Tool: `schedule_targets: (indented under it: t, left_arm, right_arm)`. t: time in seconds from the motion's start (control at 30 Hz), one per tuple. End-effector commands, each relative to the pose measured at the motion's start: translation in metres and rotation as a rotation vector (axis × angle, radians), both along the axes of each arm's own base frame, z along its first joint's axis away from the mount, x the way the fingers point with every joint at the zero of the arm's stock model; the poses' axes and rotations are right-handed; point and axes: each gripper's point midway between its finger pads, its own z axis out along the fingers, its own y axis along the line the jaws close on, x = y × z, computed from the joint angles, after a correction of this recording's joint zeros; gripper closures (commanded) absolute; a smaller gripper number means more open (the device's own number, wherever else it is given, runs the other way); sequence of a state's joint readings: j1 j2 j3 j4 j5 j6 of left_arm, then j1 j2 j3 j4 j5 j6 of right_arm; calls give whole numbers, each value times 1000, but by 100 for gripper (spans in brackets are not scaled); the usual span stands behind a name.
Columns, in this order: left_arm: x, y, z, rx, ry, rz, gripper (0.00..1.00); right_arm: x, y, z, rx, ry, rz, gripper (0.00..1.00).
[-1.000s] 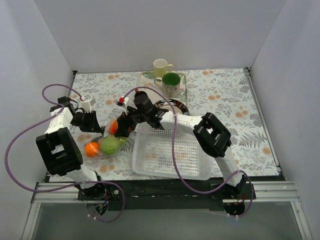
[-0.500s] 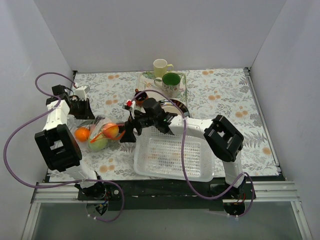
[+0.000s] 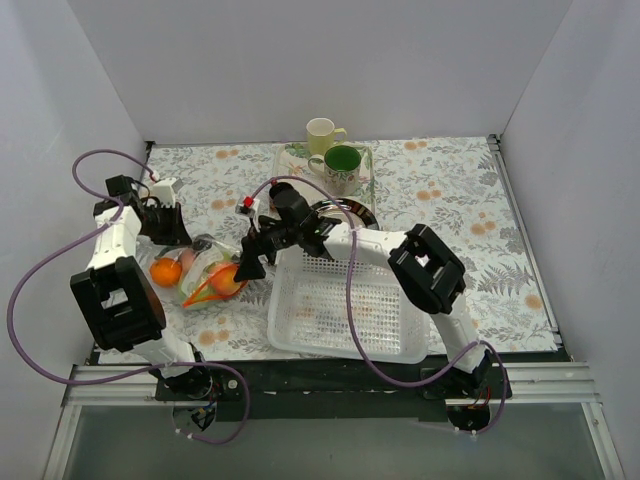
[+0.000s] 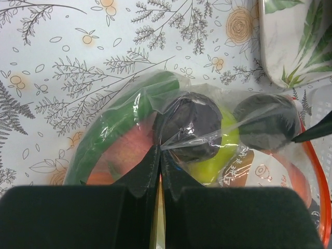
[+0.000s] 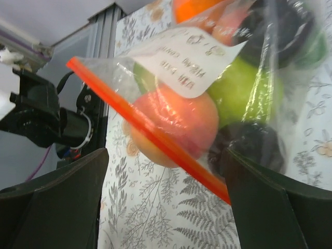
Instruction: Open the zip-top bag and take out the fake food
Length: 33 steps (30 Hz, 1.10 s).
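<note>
The zip-top bag (image 3: pixel 203 265) lies at the table's left, holding the fake food. My left gripper (image 3: pixel 180 238) is shut, pinching a fold of its clear plastic (image 4: pixel 161 151). The left wrist view shows two dark plums (image 4: pixel 189 124), a green pear (image 4: pixel 223 150), a pinkish apple (image 4: pixel 127 150) and a green chili (image 4: pixel 111 124) inside. My right gripper (image 3: pixel 247 270) is open at the bag's mouth. In the right wrist view the orange-red zip strip (image 5: pixel 145 129) crosses between the spread fingers (image 5: pixel 166 207), with a peach (image 5: pixel 176 124) just behind it. An orange (image 3: pixel 165 270) shows at the bag's left edge.
A white perforated basket (image 3: pixel 345 305) stands right of the bag, under my right arm. A dark plate (image 3: pixel 350 212), a green mug (image 3: pixel 342 168) and a cream mug (image 3: pixel 321 133) on a leaf-print tray (image 4: pixel 290 41) are behind it.
The left gripper has pulled the bag up and to the left, away from the table's front. The fruit has shifted inside, the peach toward the mouth. The right gripper has stayed at the mouth.
</note>
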<state>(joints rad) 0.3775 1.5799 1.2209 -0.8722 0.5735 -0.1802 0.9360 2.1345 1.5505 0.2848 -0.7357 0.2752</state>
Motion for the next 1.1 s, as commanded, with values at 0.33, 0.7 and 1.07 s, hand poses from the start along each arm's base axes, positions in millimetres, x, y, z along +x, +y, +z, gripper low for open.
schedule_targets:
  t: [0.33,0.7,1.07]
  left_arm:
    - [3,15,-12,51,50,111,100]
    - [0,16,-10,60,51,117,100]
    - [-2,10,-2,36,35,106,100]
  right_arm:
    - [-22,-40,48,-168,-443,-76,2]
    - [-33,-14,-12,-418,-381,-11,2]
    - [-20,18,-8,-379,-343,-59,2]
